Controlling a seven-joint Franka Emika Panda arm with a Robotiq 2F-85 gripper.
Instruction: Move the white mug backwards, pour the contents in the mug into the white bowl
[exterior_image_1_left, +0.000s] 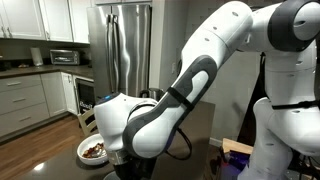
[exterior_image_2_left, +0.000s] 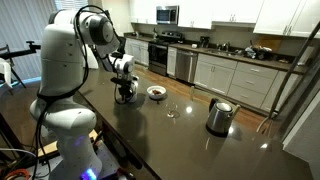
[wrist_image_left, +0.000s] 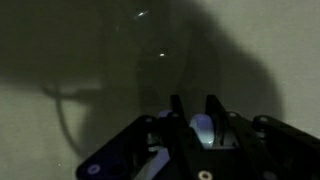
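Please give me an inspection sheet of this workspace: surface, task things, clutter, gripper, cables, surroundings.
Surface: dark glossy table.
Job's things: white bowl holds brown bits; white mug not made out.
Clutter: clear glass, steel kettle.
Grippers: the gripper is low at the table, near the white bowl but apart from it; it is partly open; whether it is moving cannot be told.
Cables: thin dark loop at the upper arm, likely a cable.
Surroundings: kitchen cabinets, fridge, microwave.

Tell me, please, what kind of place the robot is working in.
Probably a home kitchen: the exterior views show a stainless steel refrigerator, a stove with a microwave above it, and rows of white cabinets.
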